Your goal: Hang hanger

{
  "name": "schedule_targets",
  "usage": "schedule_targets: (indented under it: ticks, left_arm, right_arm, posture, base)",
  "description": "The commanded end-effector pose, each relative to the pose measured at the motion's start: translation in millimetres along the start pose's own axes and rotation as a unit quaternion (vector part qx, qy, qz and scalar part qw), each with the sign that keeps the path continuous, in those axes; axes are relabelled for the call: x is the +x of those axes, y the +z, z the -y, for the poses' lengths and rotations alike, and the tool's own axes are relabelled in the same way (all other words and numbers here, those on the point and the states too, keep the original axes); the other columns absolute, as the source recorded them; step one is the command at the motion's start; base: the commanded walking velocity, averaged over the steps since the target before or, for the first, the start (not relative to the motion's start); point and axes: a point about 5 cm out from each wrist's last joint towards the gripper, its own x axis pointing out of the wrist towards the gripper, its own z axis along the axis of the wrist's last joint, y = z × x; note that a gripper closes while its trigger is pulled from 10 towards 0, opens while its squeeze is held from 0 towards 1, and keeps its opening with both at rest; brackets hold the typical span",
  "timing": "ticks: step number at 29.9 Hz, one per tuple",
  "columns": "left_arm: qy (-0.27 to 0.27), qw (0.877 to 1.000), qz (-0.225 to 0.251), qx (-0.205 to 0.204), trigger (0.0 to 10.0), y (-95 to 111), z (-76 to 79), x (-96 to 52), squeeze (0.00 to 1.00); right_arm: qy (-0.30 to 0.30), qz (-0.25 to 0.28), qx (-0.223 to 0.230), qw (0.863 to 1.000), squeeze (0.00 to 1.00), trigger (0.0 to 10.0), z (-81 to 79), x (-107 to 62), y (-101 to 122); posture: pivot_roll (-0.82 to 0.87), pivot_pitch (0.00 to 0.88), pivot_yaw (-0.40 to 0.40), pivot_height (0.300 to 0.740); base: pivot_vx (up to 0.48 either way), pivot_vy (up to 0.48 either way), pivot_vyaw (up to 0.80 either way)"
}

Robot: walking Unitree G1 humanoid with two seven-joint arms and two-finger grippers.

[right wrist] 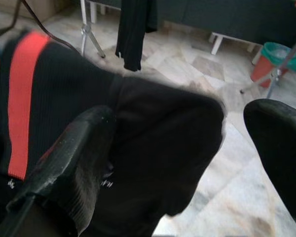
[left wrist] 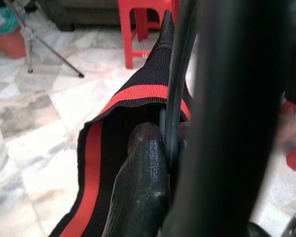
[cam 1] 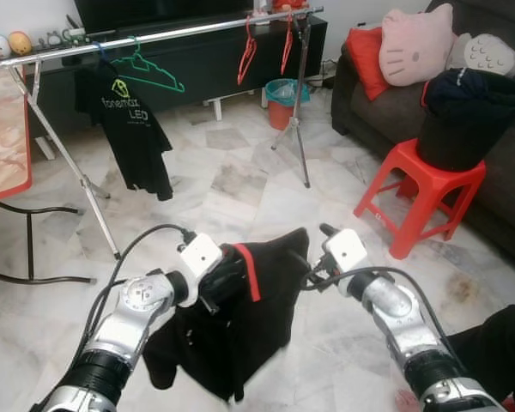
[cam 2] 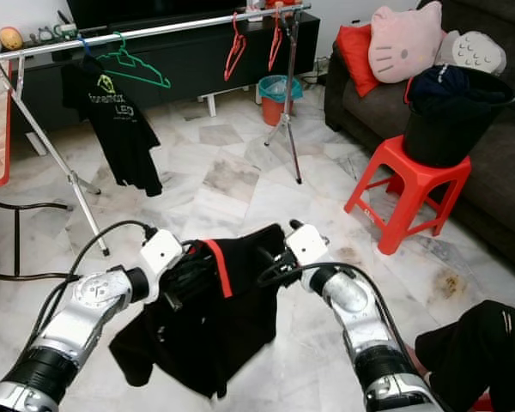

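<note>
Closest to my head camera is the black garment with a red ribbed collar band (cam 1: 240, 318), held up low in front of me between both arms, its body drooping toward the white marble floor (cam 1: 240, 184). On my left, the left gripper (cam 1: 216, 279) is closed on the dark hanger inside the neck opening: in the left wrist view the black fingers grip the hanger, with the red-striped band loose around them. To the right, the right gripper (cam 2: 270, 262) has its fingers spread apart, one black finger (right wrist: 74, 158) lying against the cloth at the shoulder and the other clear of it; I see no firm grip there.

Farther off, from left to right: an orange-edged table (cam 1: 4, 137), then a silver drying rack rail (cam 1: 154, 39) carrying a black printed T-shirt (cam 1: 129, 129), an empty green wire hanger (cam 1: 150, 73) and two red plastic hangers (cam 1: 247, 51). Behind the rack's right leg stands a small orange bin with a teal liner (cam 1: 283, 99). At far right a red plastic stool (cam 1: 421, 193) bears a black bucket of clothes (cam 1: 468, 116) beside a dark sofa (cam 1: 360, 103) with a pink cat-face cushion (cam 1: 416, 43).
</note>
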Motion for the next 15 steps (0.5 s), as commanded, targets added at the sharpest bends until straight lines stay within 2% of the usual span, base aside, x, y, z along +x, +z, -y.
schedule_targets:
  ticks: [1, 5, 10, 15]
  left_arm:
    - [0.021, 0.999, 0.032, -0.007, 10.0, 16, -8.1, 2.3, 0.00]
    - [0.036, 0.999, 0.039, -0.014, 10.0, 20, -11.7, 4.3, 0.00]
    - [0.072, 0.994, 0.068, -0.049, 10.0, 34, -20.9, 6.4, 0.00]
    - [0.074, 0.992, 0.082, -0.063, 10.0, 43, -23.1, 7.0, 0.00]
  right_arm:
    - [0.007, -0.019, -0.001, 1.000, 0.00, 10.0, -9.8, -1.0, -10]
    - [0.020, -0.032, -0.012, 0.999, 0.00, 10.0, -17.0, -1.2, -15]
    - [0.043, -0.058, -0.038, 0.997, 0.00, 10.0, -29.4, -4.4, -27]
    - [0.042, -0.073, -0.058, 0.995, 0.00, 10.0, -32.7, -6.7, -34]
  posture:
    - [-0.06, 0.009, -0.002, 0.740]
    - [-0.06, 0.009, -0.002, 0.740]
    - [-0.06, 0.006, -0.006, 0.740]
    - [-0.06, 0.012, -0.005, 0.740]
  base:
    - [0.000, 0.000, 0.00]
    - [0.000, 0.000, 0.00]
    - [0.000, 0.000, 0.00]
    - [0.000, 0.000, 0.00]
